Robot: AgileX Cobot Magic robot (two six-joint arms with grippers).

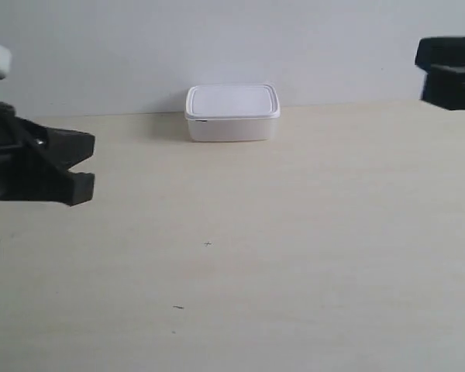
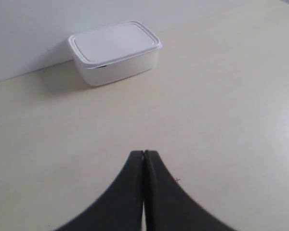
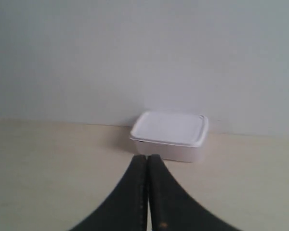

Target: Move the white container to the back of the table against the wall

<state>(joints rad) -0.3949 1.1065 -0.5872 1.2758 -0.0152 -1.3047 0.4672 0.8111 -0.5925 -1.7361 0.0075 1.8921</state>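
Plain grey-white wall [image 1: 217, 46] behind, beige table [image 1: 294, 256] with few dark specks [image 1: 177, 308]. You've got white container [image 1: 232, 113] upright at table's back edge, lid [image 1: 232, 101] on, rear side right up at wall; actual contact can't be told. Your left gripper [image 2: 143, 153]: jaws pressed together, nothing between. Your right gripper [image 3: 148, 157]: same, closed tight and empty. Both point toward container, well apart from it. Exterior shows arm at exterior view's left [image 1: 39, 167] above table and arm at exterior view's right [image 1: 449, 70] at frame edge.
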